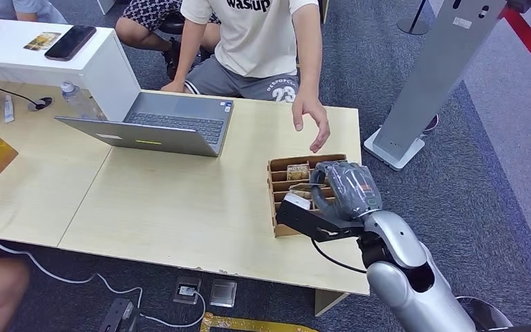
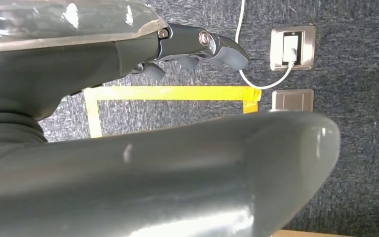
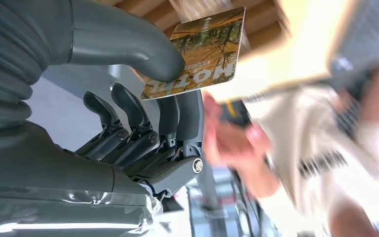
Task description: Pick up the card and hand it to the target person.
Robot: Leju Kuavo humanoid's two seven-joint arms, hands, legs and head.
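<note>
1. One card [image 3: 202,52] is pinched between the thumb and fingers of the right hand [image 1: 342,190], right of centre in the head view, above the cardboard holder [image 1: 276,200] on the table [image 1: 180,200].
2. Pickup looks done.
3. The person's hand [image 1: 311,117] waits just above; handover remains.
4. The left hand [image 2: 128,54] hangs holding nothing, fingers partly curled.

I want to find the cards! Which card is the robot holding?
The one pinched in the right hand, the autumn-tree card. Another card lies on the white table.

My right hand [image 1: 342,190] covers much of the cardboard organizer [image 1: 281,181], with the card [image 3: 202,54] nearly edge-on in the head view. Behind the card, the person [image 3: 296,158] is blurred. My thumb hides part of one card edge.
</note>
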